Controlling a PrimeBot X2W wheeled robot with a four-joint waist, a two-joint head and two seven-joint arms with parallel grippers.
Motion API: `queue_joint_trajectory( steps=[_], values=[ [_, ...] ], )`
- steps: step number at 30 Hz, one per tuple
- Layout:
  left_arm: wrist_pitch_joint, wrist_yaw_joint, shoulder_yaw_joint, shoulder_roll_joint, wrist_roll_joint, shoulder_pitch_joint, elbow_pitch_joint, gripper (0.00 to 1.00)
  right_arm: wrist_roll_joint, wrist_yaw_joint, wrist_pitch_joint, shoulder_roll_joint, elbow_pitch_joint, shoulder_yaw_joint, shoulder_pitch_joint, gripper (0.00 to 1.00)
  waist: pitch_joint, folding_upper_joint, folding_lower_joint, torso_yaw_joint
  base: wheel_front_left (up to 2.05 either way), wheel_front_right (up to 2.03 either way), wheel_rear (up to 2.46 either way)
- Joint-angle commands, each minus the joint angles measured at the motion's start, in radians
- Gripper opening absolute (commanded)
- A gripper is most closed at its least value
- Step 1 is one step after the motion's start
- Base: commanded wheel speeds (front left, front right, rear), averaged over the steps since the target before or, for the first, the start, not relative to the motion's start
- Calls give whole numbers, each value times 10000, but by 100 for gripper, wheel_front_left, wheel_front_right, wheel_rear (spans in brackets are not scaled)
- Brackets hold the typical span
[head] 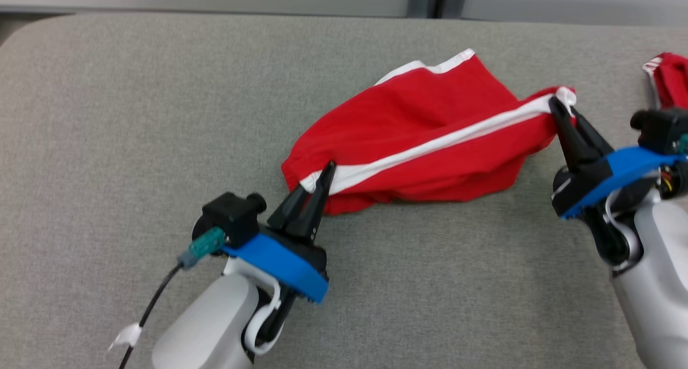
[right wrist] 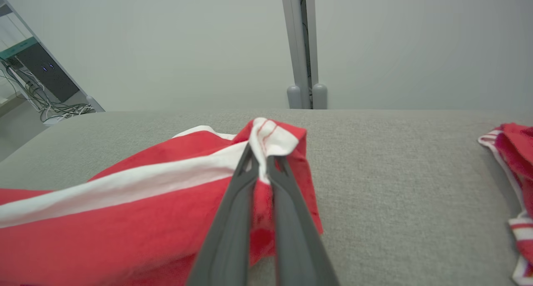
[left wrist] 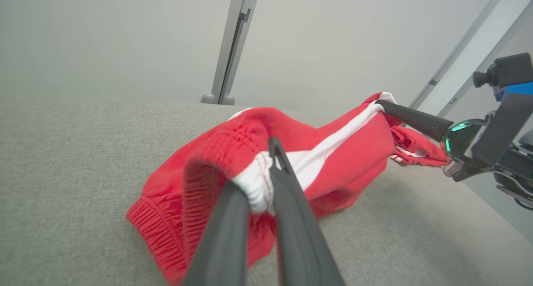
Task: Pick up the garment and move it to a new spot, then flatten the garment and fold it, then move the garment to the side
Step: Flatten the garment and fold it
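The garment [head: 424, 138] is a pair of red shorts with a white side stripe, stretched across the grey cushioned surface [head: 134, 116]. My left gripper [head: 321, 176] is shut on its waistband end at the lower left, where the white stripe meets the elastic [left wrist: 258, 186]. My right gripper [head: 559, 107] is shut on the opposite end, pinching the white stripe at the hem [right wrist: 266, 148]. The cloth hangs slightly lifted between the two grips with the white stripe pulled nearly straight. In the left wrist view the right gripper's finger [left wrist: 416, 118] shows at the garment's far end.
A second red garment with white striped trim [head: 666, 76] lies at the far right edge of the surface [right wrist: 510, 161]. A pale wall with a grey vertical post [right wrist: 302, 48] stands behind. Open grey surface extends left and toward me.
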Motion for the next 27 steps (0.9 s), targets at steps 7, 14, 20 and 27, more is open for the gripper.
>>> queue_joint_trajectory(
  steps=[7,14,20,27],
  values=[
    [-122,-284,199,-587,-111,-1437,1286,0,-242,1,151,326,1816,222,-2224,0,1033,-1,-2,528,0,0,0],
    [-159,-385,674,-958,-150,-2318,2121,0,-392,1,-181,683,3704,487,-4154,0,1602,-1,-2,736,0,0,0],
    [-162,-403,682,-1152,129,-2612,2371,38,-462,1,-484,908,5201,687,-5117,100,1707,-1,-2,824,0,0,0],
    [-164,-383,1017,-1155,653,-2068,2233,100,-313,1,-1073,761,5854,1426,-4969,100,1298,-1,-2,794,0,0,0]
  ],
)
